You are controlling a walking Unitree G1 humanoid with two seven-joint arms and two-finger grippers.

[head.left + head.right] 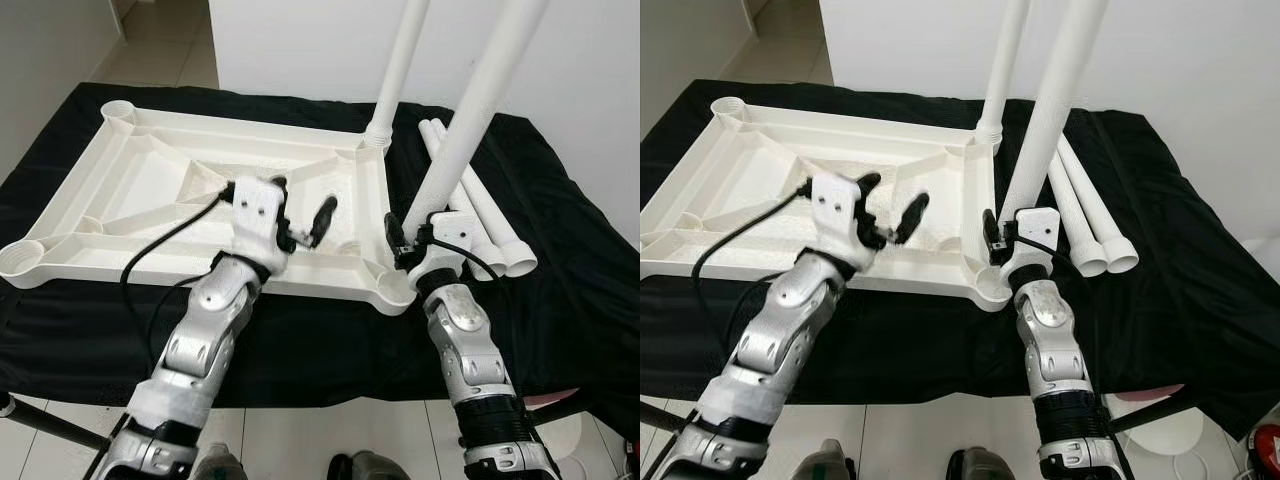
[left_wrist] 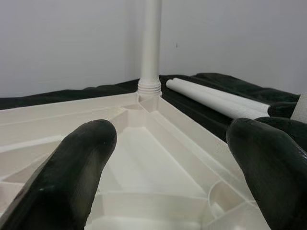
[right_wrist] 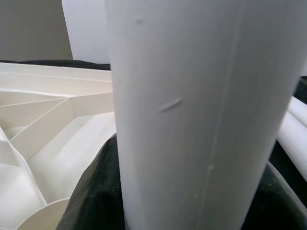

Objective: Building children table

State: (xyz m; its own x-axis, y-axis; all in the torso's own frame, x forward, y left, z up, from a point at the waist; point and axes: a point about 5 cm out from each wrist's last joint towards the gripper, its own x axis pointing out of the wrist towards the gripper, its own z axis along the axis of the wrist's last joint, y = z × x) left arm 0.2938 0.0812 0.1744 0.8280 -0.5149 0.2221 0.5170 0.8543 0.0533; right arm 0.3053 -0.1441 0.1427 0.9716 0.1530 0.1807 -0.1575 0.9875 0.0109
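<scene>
The white plastic tabletop (image 1: 130, 200) lies upside down on a black cloth. One white leg (image 1: 398, 70) stands screwed into its far right corner socket. My right gripper (image 1: 410, 243) is shut on a second white leg (image 1: 470, 120), holding it slightly tilted just above the near right corner socket (image 1: 397, 293). That leg (image 3: 201, 110) sits between the black fingers (image 3: 96, 196) in the right wrist view. My left gripper (image 1: 300, 207) hovers open over the underside ribs with nothing in it, its fingers (image 2: 72, 167) pointing toward the standing leg (image 2: 151, 43).
Two loose white legs (image 1: 485, 225) lie side by side on the black cloth (image 1: 560, 260) right of the tabletop. A white wall rises behind. Tiled floor runs at the far left, and black stand legs (image 1: 50, 425) cross the floor near my feet.
</scene>
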